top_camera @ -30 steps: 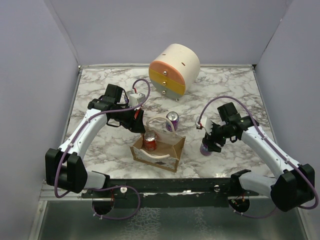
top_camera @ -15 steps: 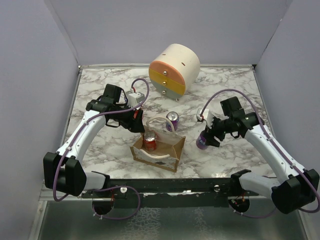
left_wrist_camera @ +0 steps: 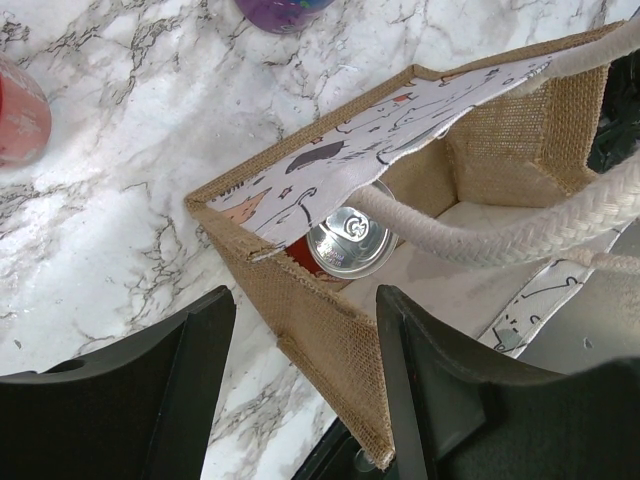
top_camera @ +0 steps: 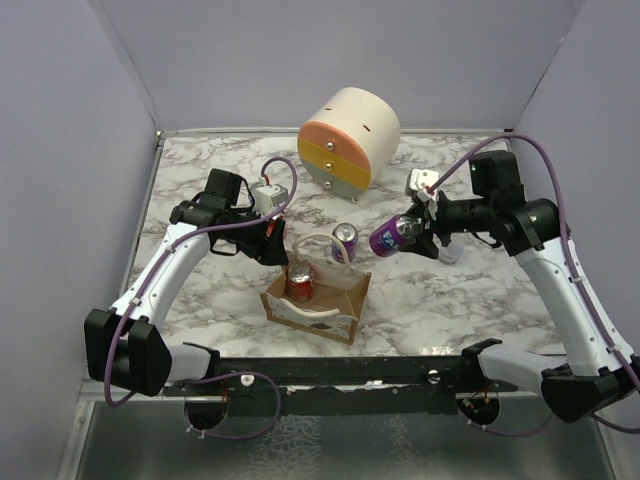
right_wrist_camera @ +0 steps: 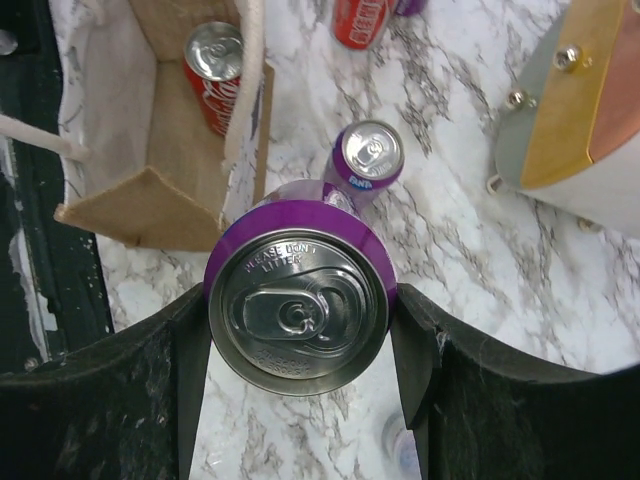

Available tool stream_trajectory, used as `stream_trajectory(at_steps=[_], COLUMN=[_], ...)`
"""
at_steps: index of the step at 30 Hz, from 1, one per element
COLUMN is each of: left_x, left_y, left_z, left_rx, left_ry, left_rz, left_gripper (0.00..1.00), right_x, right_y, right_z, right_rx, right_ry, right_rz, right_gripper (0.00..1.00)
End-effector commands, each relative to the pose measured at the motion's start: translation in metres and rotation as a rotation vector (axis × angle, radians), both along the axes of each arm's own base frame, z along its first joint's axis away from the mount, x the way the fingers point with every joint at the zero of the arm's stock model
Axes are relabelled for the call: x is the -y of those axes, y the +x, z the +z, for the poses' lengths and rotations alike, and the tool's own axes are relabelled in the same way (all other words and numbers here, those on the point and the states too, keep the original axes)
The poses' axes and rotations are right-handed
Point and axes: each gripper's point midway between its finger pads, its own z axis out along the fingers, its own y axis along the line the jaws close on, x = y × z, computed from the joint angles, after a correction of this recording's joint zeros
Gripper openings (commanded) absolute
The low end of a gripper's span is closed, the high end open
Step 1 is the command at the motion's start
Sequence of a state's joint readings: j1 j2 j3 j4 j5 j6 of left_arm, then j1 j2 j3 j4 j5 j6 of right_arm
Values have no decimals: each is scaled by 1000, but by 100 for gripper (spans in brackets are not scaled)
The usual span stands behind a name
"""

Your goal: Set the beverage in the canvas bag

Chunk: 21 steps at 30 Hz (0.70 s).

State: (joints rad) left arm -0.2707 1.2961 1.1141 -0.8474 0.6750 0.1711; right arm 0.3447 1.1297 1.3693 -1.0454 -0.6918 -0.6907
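The canvas bag [top_camera: 318,305] is a tan boxy tote with whitish rope handles, standing at the table's near middle. A red can [top_camera: 300,281] stands inside it, also seen in the left wrist view [left_wrist_camera: 350,240] and right wrist view [right_wrist_camera: 215,68]. My right gripper [top_camera: 408,232] is shut on a purple can [top_camera: 385,240], held in the air right of the bag; its top faces the wrist camera [right_wrist_camera: 297,315]. My left gripper [top_camera: 277,250] is open, its jaws on either side of the bag's wall [left_wrist_camera: 330,330] without touching it.
A second purple can [top_camera: 345,240] stands just behind the bag. Another red can [right_wrist_camera: 365,20] sits on the marble beyond the bag. The round cream-orange-yellow drawer cabinet [top_camera: 348,138] stands at the back. A small pale object [top_camera: 451,251] sits on the table under the right arm.
My right gripper has lifted the purple can off the table and carried it left and back, toward the bag. The left arm has barely moved.
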Motion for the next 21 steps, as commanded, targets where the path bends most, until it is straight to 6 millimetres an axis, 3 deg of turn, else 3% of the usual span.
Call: stream_trajectory(at_steps=[1, 8, 11, 16, 21], left_x=[1, 1, 1, 1, 0], left_y=[-4, -5, -7, -14, -17], left_z=[2, -1, -3, -3, -3], left_rx=[5, -9, -13, -14, -17], left_ry=[-2, 1, 1, -7, -6], left_rz=[-12, -20, -25, -48, -64], left_gripper=[61, 62, 62, 62, 62], right_x=[-27, -67, -96, -130, -155], right_y=[-12, -28, -47, -56, -52], right_z=[35, 46, 39, 22, -2], right_rx=[14, 15, 10, -24, -5], right_ry=[137, 156, 128, 76, 6], right_rz=[160, 316, 409, 500, 522], right_gripper=[1, 1, 1, 1, 1])
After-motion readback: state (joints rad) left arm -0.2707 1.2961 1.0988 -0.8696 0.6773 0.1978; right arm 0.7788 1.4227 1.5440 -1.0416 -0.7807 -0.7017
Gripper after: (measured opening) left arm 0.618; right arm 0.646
